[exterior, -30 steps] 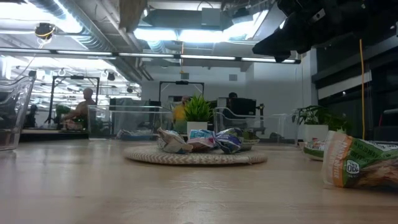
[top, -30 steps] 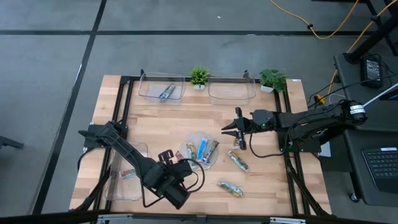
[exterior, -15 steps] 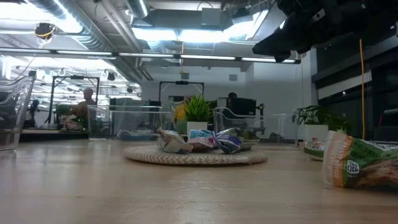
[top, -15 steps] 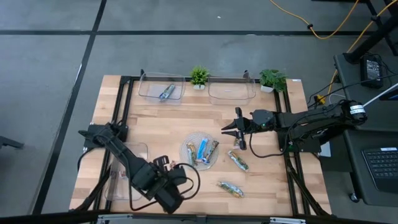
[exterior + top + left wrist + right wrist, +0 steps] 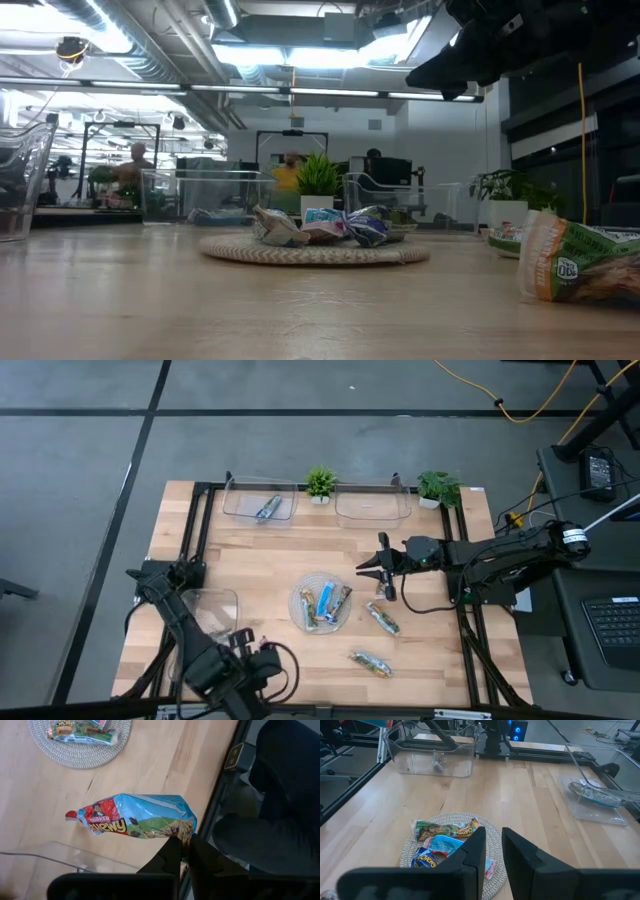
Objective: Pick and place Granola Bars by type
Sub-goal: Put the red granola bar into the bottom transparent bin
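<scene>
- A blue and red granola bar (image 5: 132, 815) hung from the left gripper (image 5: 181, 851), which pinched one crimped end of the wrapper between its clenched fingers (image 5: 167, 857).
- In the high view the left gripper (image 5: 243, 650) was at the near left corner of the table (image 5: 260, 555), beside the clear tray (image 5: 205, 610) on the left side.
- In the left wrist view the held bar was above bare wood, just past the edge of that tray (image 5: 60, 857), close to the table's black frame.
- Several more bars (image 5: 322, 603) lay piled on the round plate (image 5: 300, 615) in the middle of the table; in the right wrist view (image 5: 442, 842) they showed blue, green and red wrappers.
- Two green bars lay loose on the wood to the right of the plate, one (image 5: 382, 618) just beside it and one (image 5: 370, 662) nearer the front edge.
- One bar (image 5: 267, 509) lay in the far left tray (image 5: 240, 500); the far right tray (image 5: 372, 505) stood next to it, with a small plant (image 5: 320, 483) between them and another plant (image 5: 438, 487) at the far right corner.
- The right gripper (image 5: 378, 570) hovered above the table, just beyond the plate, its fingers (image 5: 475, 850) a narrow gap apart and grasping nothing.
- In the low view people (image 5: 133, 165) showed in the room behind the table.
</scene>
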`<move>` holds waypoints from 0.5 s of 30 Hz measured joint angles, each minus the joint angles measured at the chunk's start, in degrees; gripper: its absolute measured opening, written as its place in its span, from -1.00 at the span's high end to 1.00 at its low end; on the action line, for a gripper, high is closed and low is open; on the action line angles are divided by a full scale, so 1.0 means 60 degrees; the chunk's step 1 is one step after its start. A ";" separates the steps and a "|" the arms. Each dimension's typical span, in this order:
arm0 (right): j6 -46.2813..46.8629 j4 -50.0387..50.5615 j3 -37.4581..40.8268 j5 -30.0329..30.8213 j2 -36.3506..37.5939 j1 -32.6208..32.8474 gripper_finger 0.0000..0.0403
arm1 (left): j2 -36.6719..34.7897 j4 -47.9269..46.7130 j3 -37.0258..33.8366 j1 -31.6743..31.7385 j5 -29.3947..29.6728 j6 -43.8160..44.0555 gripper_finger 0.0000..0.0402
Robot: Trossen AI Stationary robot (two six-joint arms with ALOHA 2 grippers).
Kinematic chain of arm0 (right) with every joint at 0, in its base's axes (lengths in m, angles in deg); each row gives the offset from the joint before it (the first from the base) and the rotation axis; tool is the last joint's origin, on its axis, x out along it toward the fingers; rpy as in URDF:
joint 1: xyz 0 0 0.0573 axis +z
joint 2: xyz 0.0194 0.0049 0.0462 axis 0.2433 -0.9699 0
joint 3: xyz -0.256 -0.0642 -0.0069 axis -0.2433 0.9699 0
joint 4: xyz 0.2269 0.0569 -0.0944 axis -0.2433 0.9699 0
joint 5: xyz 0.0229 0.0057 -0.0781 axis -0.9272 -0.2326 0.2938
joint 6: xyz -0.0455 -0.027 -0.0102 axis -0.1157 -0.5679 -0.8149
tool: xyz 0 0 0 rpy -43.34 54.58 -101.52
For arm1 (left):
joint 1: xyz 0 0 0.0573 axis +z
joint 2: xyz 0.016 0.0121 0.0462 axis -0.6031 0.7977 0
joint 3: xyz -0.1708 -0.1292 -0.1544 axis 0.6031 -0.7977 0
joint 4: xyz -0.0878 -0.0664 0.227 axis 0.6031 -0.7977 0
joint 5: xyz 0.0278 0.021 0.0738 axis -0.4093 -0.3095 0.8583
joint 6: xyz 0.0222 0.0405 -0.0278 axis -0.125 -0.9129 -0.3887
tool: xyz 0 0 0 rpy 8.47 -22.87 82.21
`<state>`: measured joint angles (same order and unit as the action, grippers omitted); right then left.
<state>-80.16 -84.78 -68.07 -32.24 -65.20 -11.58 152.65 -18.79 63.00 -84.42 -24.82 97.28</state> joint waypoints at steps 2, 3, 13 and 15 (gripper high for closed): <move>0.0000 0.0000 0.0000 0.0000 0.0000 0.0000 0.67 | 0.0000 0.0001 0.0000 -0.0147 0.0120 0.0129 0.97; 0.0003 0.0000 0.0000 0.0000 0.0000 0.0000 0.67 | 0.0000 0.0001 0.0000 -0.0213 0.0150 0.0152 0.97; 0.0218 0.0000 -0.0003 0.0004 0.0000 0.0000 0.67 | -0.0523 0.0001 -0.0018 -0.0250 0.1655 0.0030 0.98; 0.0219 -0.0003 0.0000 0.0004 0.0000 0.0000 0.67 | -0.0720 0.0001 -0.0019 -0.0105 0.2072 -0.0153 0.98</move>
<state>-78.85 -84.79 -68.07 -32.22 -65.20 -11.58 148.33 -18.79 62.89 -85.05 -12.39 96.36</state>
